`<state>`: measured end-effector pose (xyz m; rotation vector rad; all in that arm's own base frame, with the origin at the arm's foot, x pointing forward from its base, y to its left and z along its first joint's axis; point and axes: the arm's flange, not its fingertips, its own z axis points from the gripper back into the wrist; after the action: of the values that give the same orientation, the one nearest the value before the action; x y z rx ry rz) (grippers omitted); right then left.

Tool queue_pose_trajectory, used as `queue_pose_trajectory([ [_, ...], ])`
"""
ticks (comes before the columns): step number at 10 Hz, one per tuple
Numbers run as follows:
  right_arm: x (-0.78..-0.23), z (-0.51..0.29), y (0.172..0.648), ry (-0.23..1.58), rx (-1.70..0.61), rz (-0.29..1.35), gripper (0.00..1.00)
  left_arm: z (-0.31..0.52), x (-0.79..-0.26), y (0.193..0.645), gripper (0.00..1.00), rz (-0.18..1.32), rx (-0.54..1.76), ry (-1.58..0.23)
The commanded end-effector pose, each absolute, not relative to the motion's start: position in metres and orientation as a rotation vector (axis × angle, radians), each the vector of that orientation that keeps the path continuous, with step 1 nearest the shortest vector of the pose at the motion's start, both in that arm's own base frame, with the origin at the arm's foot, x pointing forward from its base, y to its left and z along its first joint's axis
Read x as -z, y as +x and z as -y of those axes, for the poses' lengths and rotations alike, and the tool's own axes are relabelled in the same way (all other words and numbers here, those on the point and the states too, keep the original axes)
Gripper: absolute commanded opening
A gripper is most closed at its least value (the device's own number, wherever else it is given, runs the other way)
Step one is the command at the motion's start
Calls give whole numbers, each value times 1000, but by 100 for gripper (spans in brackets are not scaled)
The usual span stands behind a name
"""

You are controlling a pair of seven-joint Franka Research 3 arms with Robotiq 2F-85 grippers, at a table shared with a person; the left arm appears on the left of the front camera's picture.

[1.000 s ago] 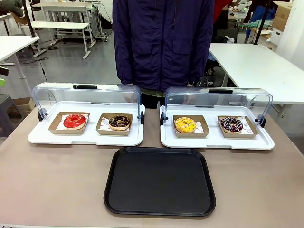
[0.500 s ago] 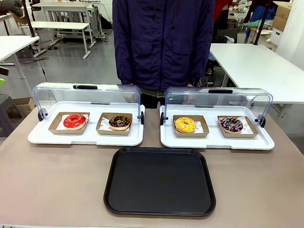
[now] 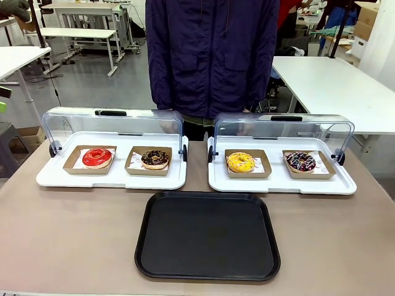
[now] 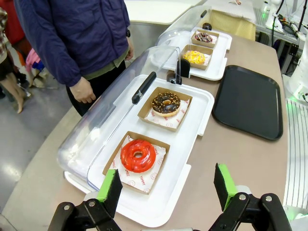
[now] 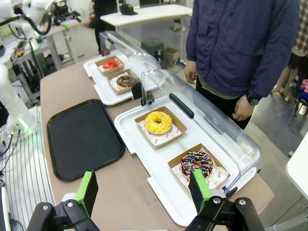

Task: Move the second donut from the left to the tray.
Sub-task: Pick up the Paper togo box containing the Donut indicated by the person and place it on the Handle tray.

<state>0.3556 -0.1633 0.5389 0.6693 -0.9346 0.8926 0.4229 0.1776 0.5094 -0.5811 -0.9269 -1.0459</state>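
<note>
Step in hand: reach not yet begun; the chocolate crumb donut (image 4: 165,103) sits untouched in its brown cardboard tray (image 4: 164,109).
Target location: ahead of the left gripper (image 4: 165,190), one place beyond the red-glazed donut (image 4: 138,155), on the left white display tray (image 4: 202,111) under its raised clear lid (image 4: 120,103).
Destination: black serving tray (image 4: 248,100), ahead and to the side of the gripper, bare.
Left gripper: jaws spread wide, holding nothing, touching nothing.
Right gripper (image 5: 144,190): fingers wide apart, empty, above the table edge.
Technique: my judgement is to pass over the red donut, stay below the lid, and pinch the cardboard wall instead of the glaze.
</note>
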Motion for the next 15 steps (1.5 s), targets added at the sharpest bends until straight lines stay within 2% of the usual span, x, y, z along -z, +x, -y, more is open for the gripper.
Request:
queue_pose_trajectory([
  [1,-539,162,358,672,-906,965,100,-177,-511,422,100,931,1056,-588],
  [15,-539,162,358,672,-906,965,100,-177,-511,422,100,931,1056,-588],
])
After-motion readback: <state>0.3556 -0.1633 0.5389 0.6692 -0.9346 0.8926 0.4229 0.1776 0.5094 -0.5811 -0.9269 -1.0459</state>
